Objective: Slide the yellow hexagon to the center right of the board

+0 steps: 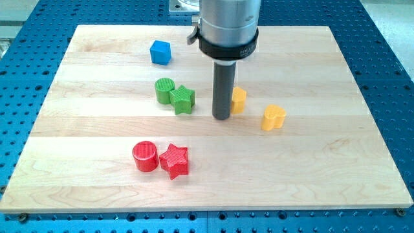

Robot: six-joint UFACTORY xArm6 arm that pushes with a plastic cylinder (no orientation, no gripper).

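The yellow hexagon (239, 99) sits a little above the board's middle, partly hidden behind my rod. My tip (222, 118) rests on the board just left of the hexagon, touching or nearly touching its left side. A second yellow block, heart-shaped (273, 117), lies to the hexagon's lower right. The wooden board (336, 162) fills most of the view.
A green cylinder (164, 90) and a green star (183, 99) touch each other left of my tip. A blue cube (160, 52) lies at the upper left. A red cylinder (145, 156) and a red star (174, 160) sit together at the lower left.
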